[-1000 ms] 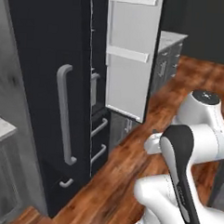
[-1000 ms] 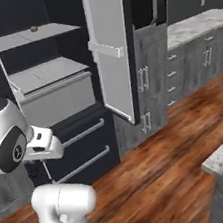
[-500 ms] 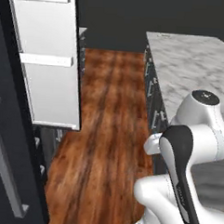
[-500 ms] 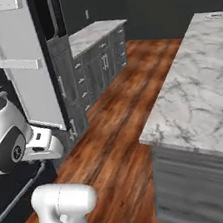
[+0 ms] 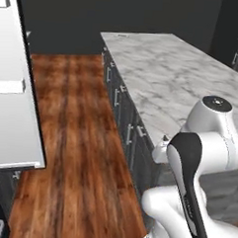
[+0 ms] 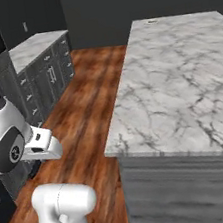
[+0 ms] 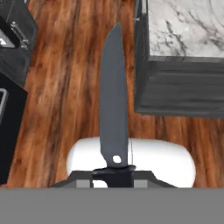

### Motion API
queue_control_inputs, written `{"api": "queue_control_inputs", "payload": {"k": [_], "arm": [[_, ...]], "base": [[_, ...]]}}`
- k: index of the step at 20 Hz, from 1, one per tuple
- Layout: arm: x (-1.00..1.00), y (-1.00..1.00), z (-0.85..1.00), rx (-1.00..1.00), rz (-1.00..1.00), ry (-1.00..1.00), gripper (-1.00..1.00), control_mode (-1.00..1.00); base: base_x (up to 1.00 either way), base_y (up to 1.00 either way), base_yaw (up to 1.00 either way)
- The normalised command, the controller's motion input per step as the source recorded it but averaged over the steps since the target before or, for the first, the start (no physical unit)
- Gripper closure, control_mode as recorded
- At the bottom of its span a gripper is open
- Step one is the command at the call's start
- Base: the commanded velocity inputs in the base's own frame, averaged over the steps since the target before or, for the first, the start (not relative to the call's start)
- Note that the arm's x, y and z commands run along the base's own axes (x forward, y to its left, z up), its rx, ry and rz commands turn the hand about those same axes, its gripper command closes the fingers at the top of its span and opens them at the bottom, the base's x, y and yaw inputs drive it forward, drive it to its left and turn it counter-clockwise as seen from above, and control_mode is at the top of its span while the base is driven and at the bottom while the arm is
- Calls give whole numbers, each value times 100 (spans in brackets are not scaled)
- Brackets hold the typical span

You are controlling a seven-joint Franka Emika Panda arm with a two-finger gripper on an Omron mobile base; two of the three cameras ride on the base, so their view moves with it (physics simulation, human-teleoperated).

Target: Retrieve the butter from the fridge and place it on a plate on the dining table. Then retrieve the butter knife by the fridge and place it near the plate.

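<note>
Since a second ago the base has swung round: then the cameras looked at the fridge, now they look along the floor (image 5: 75,138) and over the table (image 6: 179,78). Only the fridge's open door (image 5: 13,100) and part of the dark drawer front below it show at the left of the left base view, and a grey counter (image 6: 35,46) stands further back in the right one.

In the hand view the knife (image 7: 113,100) stands up from the gripper (image 7: 114,171), whose jaws are pinched narrow on its handle, the blade pointing away over the floor toward the table's corner. The plate and butter I cannot make out on the marble; a small pale spot at the far end is too small to name.

Carrying well probably means keeping the grip firm and the blade level, then lifting above the marble edge before crossing it, since the tip looks likely to reach the table's dark side first. The floor between fridge door and table offers open room; that door's edge and the table's near corner are the things to keep wide of.
</note>
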Motion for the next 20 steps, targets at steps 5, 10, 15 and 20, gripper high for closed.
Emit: {"api": "queue_control_inputs", "payload": {"k": [5,10,15,20], "arm": [[0,0,0,0,0,0,100,100],[0,0,0,0,0,0,100,100],[0,0,0,0,0,0,100,100],[0,0,0,0,0,0,100,100]], "base": [[71,46,-6],[34,65,-20],[45,31,-8],[90,47,-2]]}}
